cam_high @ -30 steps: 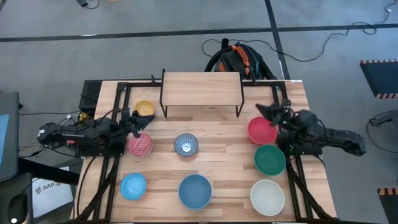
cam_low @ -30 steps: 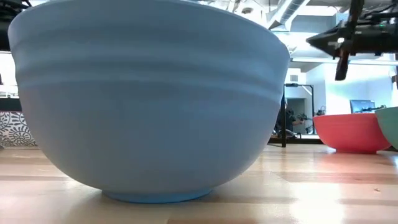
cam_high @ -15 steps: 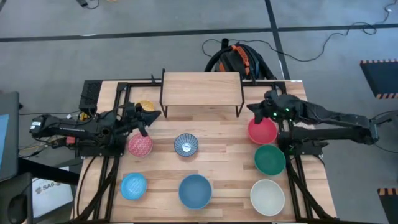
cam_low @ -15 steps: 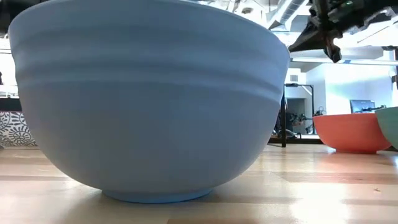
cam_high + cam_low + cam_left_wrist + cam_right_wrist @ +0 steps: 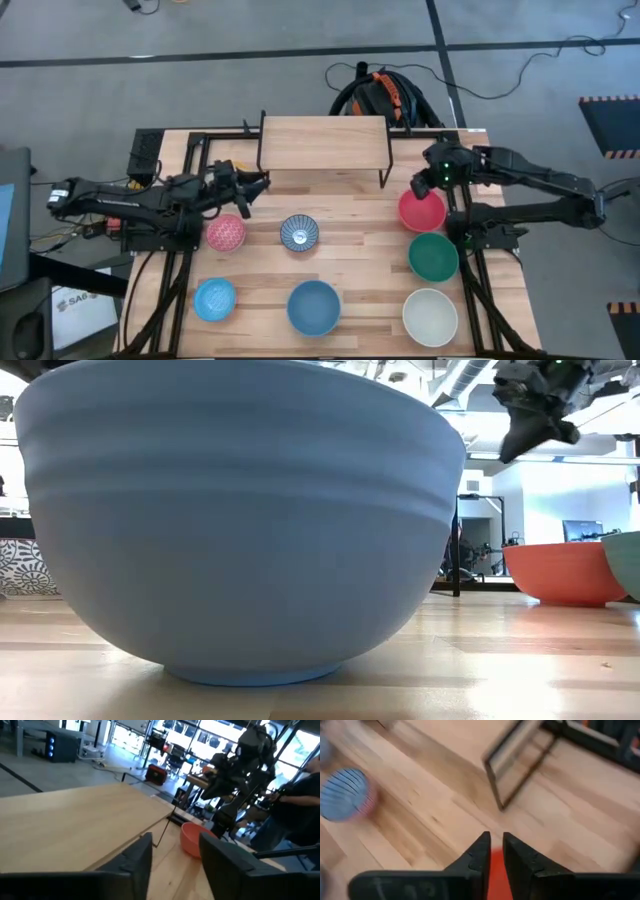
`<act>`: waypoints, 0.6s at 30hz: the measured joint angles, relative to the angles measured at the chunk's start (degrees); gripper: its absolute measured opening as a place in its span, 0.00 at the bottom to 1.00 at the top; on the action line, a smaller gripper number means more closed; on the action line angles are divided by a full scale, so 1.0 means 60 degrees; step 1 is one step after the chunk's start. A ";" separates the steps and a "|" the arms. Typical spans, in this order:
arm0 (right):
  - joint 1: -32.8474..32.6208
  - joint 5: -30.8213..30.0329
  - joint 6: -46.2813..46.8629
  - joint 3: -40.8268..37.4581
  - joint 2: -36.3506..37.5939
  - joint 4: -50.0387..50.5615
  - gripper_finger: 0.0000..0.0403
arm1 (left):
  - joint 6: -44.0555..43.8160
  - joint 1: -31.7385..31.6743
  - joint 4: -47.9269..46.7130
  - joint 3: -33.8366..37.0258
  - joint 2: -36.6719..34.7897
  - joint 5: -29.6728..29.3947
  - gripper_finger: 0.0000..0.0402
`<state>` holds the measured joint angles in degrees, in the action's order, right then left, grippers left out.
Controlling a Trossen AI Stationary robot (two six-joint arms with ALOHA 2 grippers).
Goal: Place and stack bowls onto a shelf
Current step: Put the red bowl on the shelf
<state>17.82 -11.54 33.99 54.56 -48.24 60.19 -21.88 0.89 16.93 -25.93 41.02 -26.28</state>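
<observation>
Grey floor with cables and a black-and-orange bundle lies beyond the slatted wood surface [image 5: 350, 230]; the shelf [image 5: 324, 143] stands at its far edge, board bare, and serves as landmark. Eight bowls show on the surface: red bowl [image 5: 422, 210] just off the shelf's right front leg, green bowl [image 5: 434, 256] and white bowl [image 5: 430, 315] in a line nearer the front; pink bowl [image 5: 225, 232] off the shelf's left front corner, patterned bowl [image 5: 299, 233] in front of the shelf's middle, light blue bowl [image 5: 214, 299] and large blue bowl [image 5: 314, 307] at the front. Only a sliver of the yellow bowl is visible; the left arm covers the spot beside the shelf's left leg. Right gripper [image 5: 428, 180] hangs above the far rim of the red bowl, between it and the shelf's right leg; its wrist view shows the fingers [image 5: 479, 855] nearly together with a narrow gap, nothing held, red directly below and the shelf leg ahead. Left gripper [image 5: 250, 184] sits beside the shelf's left front leg, raised about to board height; fingers [image 5: 135, 857] spread apart, nothing seen between them, pointing along the board toward the red bowl. Key relation: the red bowl lies straight under the right gripper, and the shelf is a short reach behind it, so the right arm is the nearer one for that bowl. Likely needs: widen the fingers, drop onto the rim. Risk, in my judgement: clipping the shelf leg on the lift.
</observation>
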 joint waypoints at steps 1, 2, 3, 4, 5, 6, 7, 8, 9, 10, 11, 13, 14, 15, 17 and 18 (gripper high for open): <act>0.0054 0.0013 0.0046 0.0037 -0.0030 0.0348 0.25 | -0.0002 0.0000 0.0000 -0.0018 0.0126 -0.0002 0.41; 0.0116 0.0026 0.0139 0.0045 -0.0043 0.0721 0.27 | -0.0002 0.0000 0.0009 -0.0044 0.0274 -0.0002 0.44; 0.0180 0.0026 0.0275 0.0041 -0.0050 0.1088 0.30 | -0.0007 0.0000 0.0014 -0.0064 0.0425 -0.0001 0.45; 0.0252 0.0018 0.0404 0.0041 -0.0069 0.1414 0.34 | -0.0013 0.0000 0.0015 -0.0089 0.0579 0.0001 0.47; 0.0330 0.0002 0.0508 0.0041 -0.0112 0.1680 0.37 | -0.0034 0.0000 0.0081 -0.0107 0.0743 0.0024 0.48; 0.0395 -0.0015 0.0562 0.0041 -0.0155 0.1934 0.39 | -0.0102 0.0000 0.0215 -0.0110 0.0901 0.0073 0.48; 0.0476 -0.0020 0.0581 0.0041 -0.0226 0.2123 0.42 | -0.0205 0.0000 0.0333 -0.0114 0.1054 0.0077 0.49; 0.0572 -0.0024 0.0581 0.0041 -0.0308 0.2266 0.44 | -0.0239 0.0000 0.0486 -0.0114 0.1228 0.0076 0.49; 0.0664 -0.0024 0.0581 0.0041 -0.0386 0.2371 0.46 | -0.0261 0.0000 0.0635 -0.0114 0.1396 0.0080 0.49; 0.0751 -0.0024 0.0575 0.0041 -0.0477 0.2472 0.47 | -0.0265 0.0000 0.0793 -0.0114 0.1543 0.0082 0.49; 0.0838 -0.0024 0.0548 0.0041 -0.0587 0.2573 0.48 | -0.0273 0.0000 0.0977 -0.0114 0.1693 0.0091 0.49; 0.0990 -0.0031 0.0427 0.0041 -0.0838 0.2627 0.50 | -0.0283 0.0000 0.1335 -0.0116 0.1988 0.0161 0.48; 0.1070 -0.0031 0.0323 0.0041 -0.0977 0.2666 0.50 | -0.0283 0.0000 0.1461 -0.0114 0.2111 0.0180 0.48; 0.1131 -0.0031 0.0235 0.0041 -0.1107 0.2699 0.50 | -0.0283 0.0000 0.1599 -0.0114 0.2223 0.0235 0.48; 0.1249 -0.0031 0.0042 0.0041 -0.1317 0.2691 0.50 | -0.0283 0.0000 0.1828 -0.0117 0.2443 0.0260 0.48; 0.1303 -0.0031 0.0011 0.0041 -0.1396 0.2700 0.49 | -0.0283 0.0000 0.1881 -0.0117 0.2522 0.0262 0.48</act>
<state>25.64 -11.73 34.05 54.81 -56.62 76.39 -23.57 0.89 28.21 -26.63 56.15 -24.71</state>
